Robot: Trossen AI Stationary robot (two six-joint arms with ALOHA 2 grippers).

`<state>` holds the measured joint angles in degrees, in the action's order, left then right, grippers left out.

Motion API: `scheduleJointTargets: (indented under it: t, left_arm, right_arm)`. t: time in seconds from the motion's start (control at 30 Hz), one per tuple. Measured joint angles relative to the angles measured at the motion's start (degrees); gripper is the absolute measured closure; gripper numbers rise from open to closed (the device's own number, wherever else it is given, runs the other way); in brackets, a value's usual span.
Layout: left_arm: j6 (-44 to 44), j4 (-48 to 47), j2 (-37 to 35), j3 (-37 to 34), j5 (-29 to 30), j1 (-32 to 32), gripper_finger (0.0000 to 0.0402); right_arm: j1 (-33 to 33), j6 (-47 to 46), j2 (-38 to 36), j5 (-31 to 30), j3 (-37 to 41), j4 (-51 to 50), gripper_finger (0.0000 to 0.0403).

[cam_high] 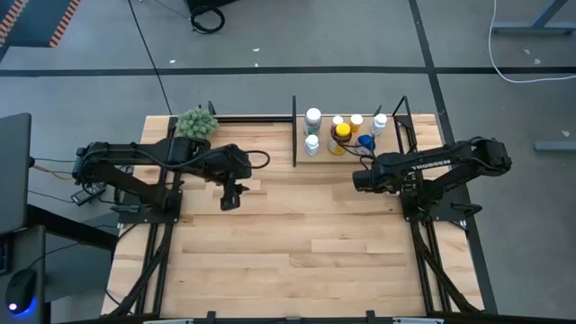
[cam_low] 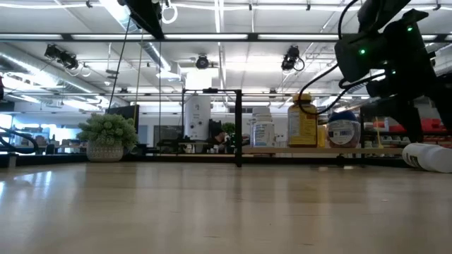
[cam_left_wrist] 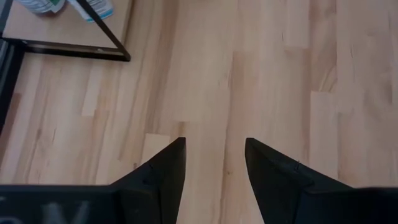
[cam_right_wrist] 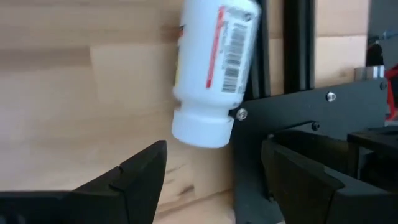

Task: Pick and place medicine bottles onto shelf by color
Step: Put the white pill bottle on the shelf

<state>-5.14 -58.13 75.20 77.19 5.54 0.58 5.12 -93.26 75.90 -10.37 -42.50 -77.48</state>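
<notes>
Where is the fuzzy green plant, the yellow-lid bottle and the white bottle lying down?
Fuzzy green plant (cam_high: 195,123): high view, its top.
Yellow-lid bottle (cam_high: 341,134): high view, its lid.
White bottle lying down (cam_right_wrist: 214,62): right wrist view, its labelled side.

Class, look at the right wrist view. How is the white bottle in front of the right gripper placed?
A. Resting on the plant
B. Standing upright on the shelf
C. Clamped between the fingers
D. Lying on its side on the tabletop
D: the white bottle lies on its side on the tabletop, ahead of the open right gripper, ungripped.
</notes>
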Motion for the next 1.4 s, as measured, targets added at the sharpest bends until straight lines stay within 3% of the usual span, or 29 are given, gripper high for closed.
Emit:
scheduleJointTargets:
  t: [0.17, 0.4, 0.73, 0.97, 1.2, 1.4]
  left_arm:
    - [-0.5, 1.0, 0.0, 0.0, 0.0, -1.1, 0.0229]
    - [-0.7, 3.4, 0.0, 0.0, 0.0, -1.9, 0.0228]
    - [-1.7, 21.8, 1.3, 0.0, -2.4, -4.0, 0.0228]
    - [-4.6, 33.7, 7.8, 0.0, -9.8, -5.6, 0.0228]
    - [-7.9, 35.0, 10.8, 0.0, -11.4, -5.5, 0.0230]
    - [-7.8, 34.5, 10.6, 0.0, -11.5, -5.4, 0.0230]
  right_arm:
    - [-1.5, 8.6, 0.0, 4.1, 0.0, 0.8, 0.0132]
    - [-4.9, 10.9, 0.0, 9.1, -3.4, 0.5, 0.0132]
    - [-12.2, 8.0, -0.2, -6.8, -24.8, -9.1, 0.0132]
    - [-14.0, 9.6, -0.5, -6.8, -31.4, -12.5, 0.0132]
    - [-9.7, 28.6, -0.6, -0.2, -29.0, -12.6, 0.0132]
    - [-1.6, 36.3, -0.6, 2.7, -24.2, -12.5, 0.0132]
